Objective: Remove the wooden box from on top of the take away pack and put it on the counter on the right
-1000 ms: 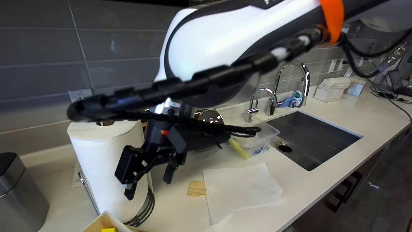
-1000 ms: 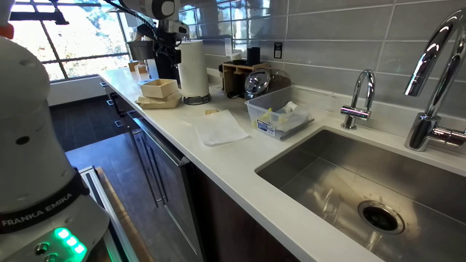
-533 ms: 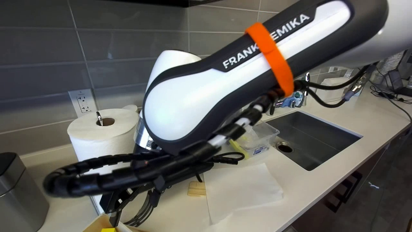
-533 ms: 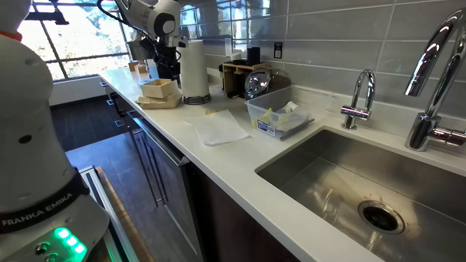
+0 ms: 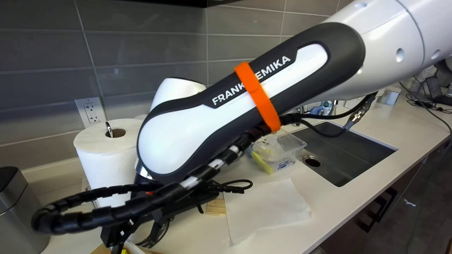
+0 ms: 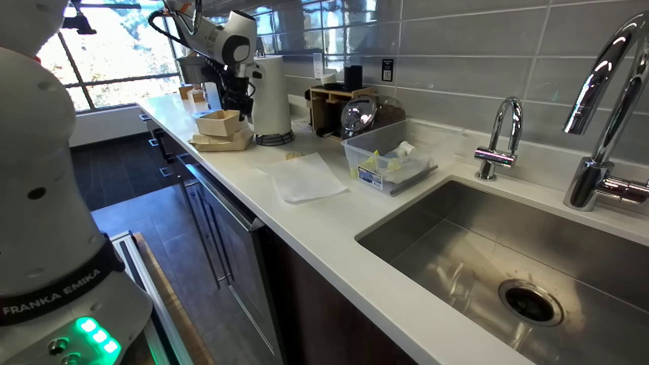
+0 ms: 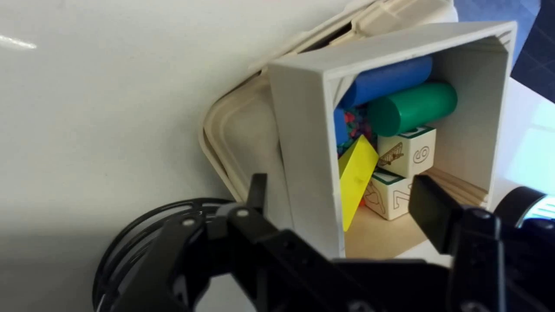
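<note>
Tool (image 7: 344,199) spread at a wall of the wooden box (image 7: 305,151), which rests atop the take away pack (image 6: 223,144).
In the wrist view we see that wall between the parted fingers (image 7: 433,214). Inside the wooden box we note a yellow block (image 7: 357,182), a green cylinder (image 7: 414,108) and a blue cylinder (image 7: 390,80). On the counter (image 6: 334,223), just beside the take away pack, stands the paper towel roll (image 6: 270,96).
</note>
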